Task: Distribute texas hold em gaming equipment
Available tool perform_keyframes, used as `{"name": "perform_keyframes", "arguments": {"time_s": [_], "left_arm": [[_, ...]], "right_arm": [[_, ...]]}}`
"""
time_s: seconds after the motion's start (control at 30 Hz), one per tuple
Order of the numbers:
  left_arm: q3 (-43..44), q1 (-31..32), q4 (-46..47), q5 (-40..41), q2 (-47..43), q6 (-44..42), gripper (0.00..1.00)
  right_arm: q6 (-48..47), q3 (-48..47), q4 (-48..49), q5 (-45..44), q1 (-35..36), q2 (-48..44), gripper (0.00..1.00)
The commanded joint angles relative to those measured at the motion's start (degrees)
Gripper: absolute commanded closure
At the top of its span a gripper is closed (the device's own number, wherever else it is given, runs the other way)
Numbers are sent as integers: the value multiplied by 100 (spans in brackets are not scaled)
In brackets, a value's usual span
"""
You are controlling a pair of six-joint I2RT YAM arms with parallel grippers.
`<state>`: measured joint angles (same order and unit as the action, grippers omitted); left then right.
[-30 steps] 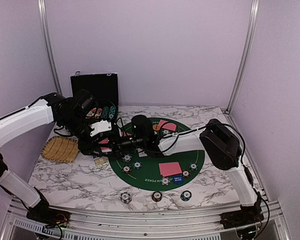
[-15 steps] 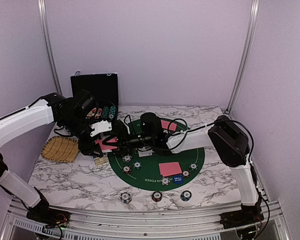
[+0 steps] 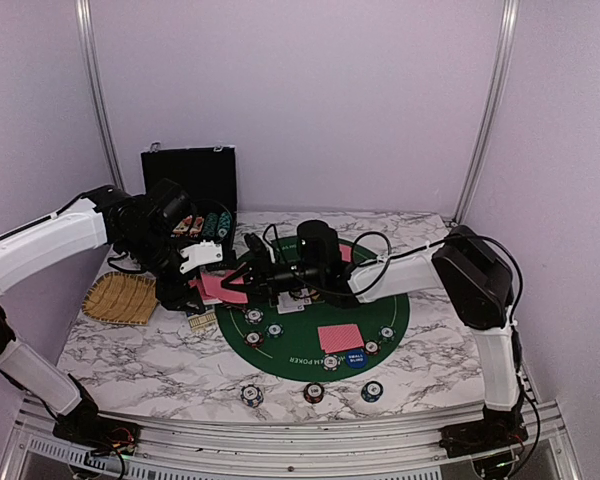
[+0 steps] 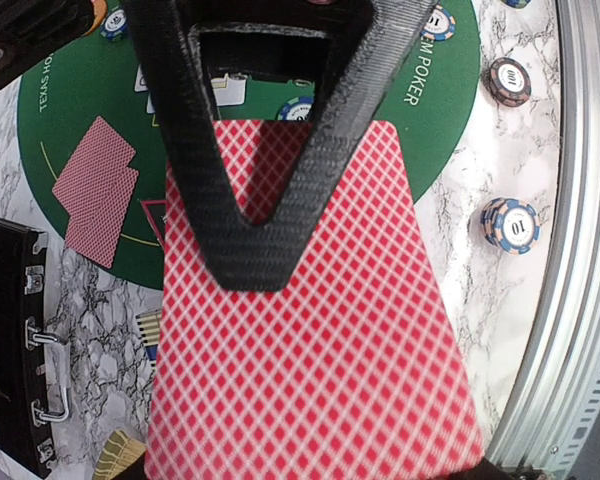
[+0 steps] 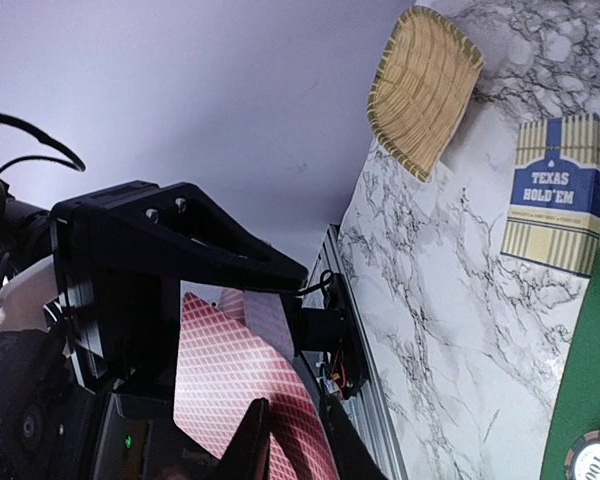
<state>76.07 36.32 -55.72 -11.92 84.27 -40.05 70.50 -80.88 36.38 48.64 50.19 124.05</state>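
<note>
Left wrist view: left claw (image 4: 252,255) clamped on red-backed playing cards (image 4: 310,350), held flat over counter (image 3: 130,350) left of green mat (image 3: 398,308), offered for dealing. Right claw (image 5: 290,445) nearly together astride card edge; pinch or not, cannot tell.

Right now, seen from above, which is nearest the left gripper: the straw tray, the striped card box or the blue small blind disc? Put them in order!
1. Striped card box, just in front of the left gripper.
2. Straw tray, off to its left.
3. Blue small blind disc, far off to the right.
</note>
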Motion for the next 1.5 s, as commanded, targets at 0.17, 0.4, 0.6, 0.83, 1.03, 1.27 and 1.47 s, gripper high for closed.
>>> {"name": "perform_keyframes", "arguments": {"time_s": [0.17, 0.4, 0.6, 0.83, 1.03, 1.27, 1.47], "left_arm": [[29, -30, 44, -71, -170, -15, 89], [9, -28, 44, -56, -189, -21, 90], [2, -30, 44, -47, -188, -20, 90], [7, -37, 44, -30, -149, -23, 90], [12, -37, 44, -39, -158, -20, 90], [24, -37, 44, -48, -156, -11, 90], [13, -37, 44, -52, -163, -20, 90]], "right_arm": [[76, 231, -119, 153, -102, -462, 95], [-670, 278, -1101, 142, -438, -877, 100], [-2387, -324, -3369, -373, -821, -1171, 100], [-4976, -1900, -6471, -2604, -840, -929, 100], [-6533, -2762, -7433, -5450, -390, -579, 100], [-8301, -2211, -6592, -8074, 350, -381, 100], [-9312, -1563, -5553, -8934, 594, -310, 100]]}}
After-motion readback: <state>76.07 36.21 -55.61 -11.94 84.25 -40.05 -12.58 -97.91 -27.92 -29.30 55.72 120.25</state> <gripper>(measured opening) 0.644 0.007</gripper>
